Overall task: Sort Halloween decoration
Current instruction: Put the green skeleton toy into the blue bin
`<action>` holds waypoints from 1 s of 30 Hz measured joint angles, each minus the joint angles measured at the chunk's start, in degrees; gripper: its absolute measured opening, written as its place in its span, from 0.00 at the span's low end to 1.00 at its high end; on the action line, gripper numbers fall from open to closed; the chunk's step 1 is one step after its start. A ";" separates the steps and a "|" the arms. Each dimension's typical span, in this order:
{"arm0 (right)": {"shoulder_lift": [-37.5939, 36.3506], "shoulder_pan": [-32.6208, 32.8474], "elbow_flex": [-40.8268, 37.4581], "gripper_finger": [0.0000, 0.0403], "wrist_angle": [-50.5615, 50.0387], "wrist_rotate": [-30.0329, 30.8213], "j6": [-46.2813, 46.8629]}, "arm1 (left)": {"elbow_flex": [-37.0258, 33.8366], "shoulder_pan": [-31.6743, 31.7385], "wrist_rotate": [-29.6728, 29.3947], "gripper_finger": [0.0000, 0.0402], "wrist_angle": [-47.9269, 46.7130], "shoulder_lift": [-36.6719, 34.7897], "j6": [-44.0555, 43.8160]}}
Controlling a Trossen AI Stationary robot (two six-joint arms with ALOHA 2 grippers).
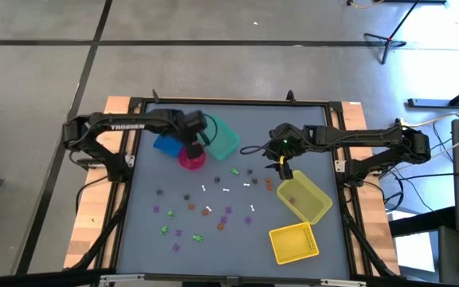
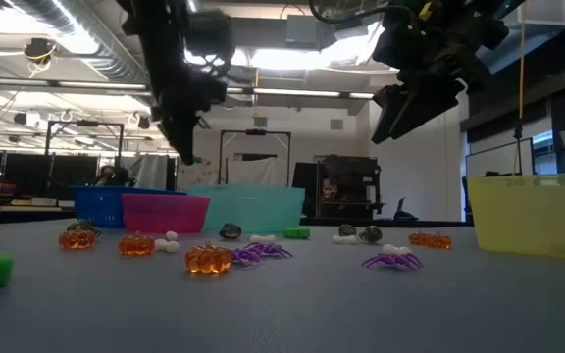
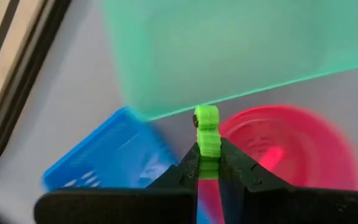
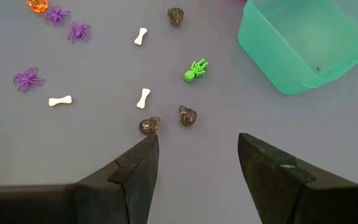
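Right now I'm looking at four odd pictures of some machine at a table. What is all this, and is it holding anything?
These are two robot arms at a grey table, filmed from overhead, from table height, and from a camera on each wrist. Scattered on the table are tiny Halloween trinkets: purple spiders, white bones, orange pumpkins and dark grey pieces. Around them stand blue, pink, teal and yellow bins. The left tool is shut on a small green trinket, above the pink bin. The right tool hangs open over the dark grey pieces, holding nothing.
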 joint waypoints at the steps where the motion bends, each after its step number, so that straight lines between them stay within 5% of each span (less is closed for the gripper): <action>1: 0.00 0.00 0.00 0.55 -0.01 0.00 0.00 | 0.00 1.32 0.02 0.04 -0.85 0.00 0.17; 13: 0.00 0.00 0.00 0.55 0.00 0.00 -0.14 | 0.02 12.75 0.15 0.04 -7.43 -0.02 -1.26; 30: 0.00 0.00 0.00 0.55 0.02 0.61 -0.20 | 0.02 14.43 -0.09 0.19 -15.65 -0.04 -1.79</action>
